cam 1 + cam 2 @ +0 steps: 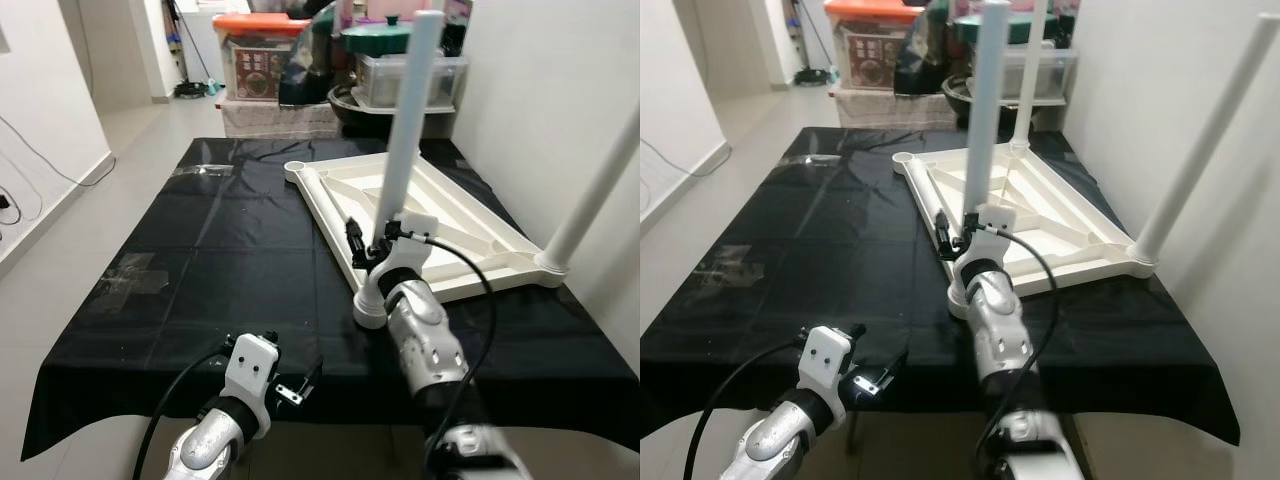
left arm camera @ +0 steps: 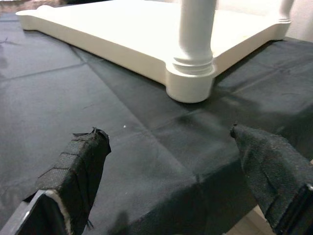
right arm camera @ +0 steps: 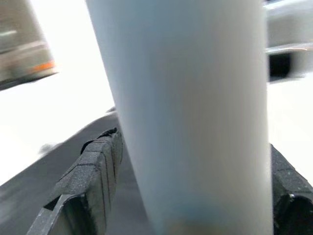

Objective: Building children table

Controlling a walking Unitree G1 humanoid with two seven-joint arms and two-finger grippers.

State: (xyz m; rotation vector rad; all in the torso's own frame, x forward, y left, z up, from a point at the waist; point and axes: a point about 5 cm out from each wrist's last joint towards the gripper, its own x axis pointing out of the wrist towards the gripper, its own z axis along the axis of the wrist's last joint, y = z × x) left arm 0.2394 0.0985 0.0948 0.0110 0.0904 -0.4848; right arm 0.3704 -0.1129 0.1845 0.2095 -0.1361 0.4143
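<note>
You are looking at the white tabletop lying upside down on the black cloth, so that its corner sockets are facing up and the legs can be stood into them. The right gripper is reaching to the near leg, which is standing upright in the near corner socket; in the right wrist view the leg is sitting between the two fingers, which are lying just beside it, but whether they are truly clenching it you cannot tell. It seems the arm is steadying or turning this leg home. Another leg is standing in the right corner, tilted against the wall side. The left gripper is hanging at the table's near edge with its fingers spread apart and grasping nothing, probably waiting clear of the work.
</note>
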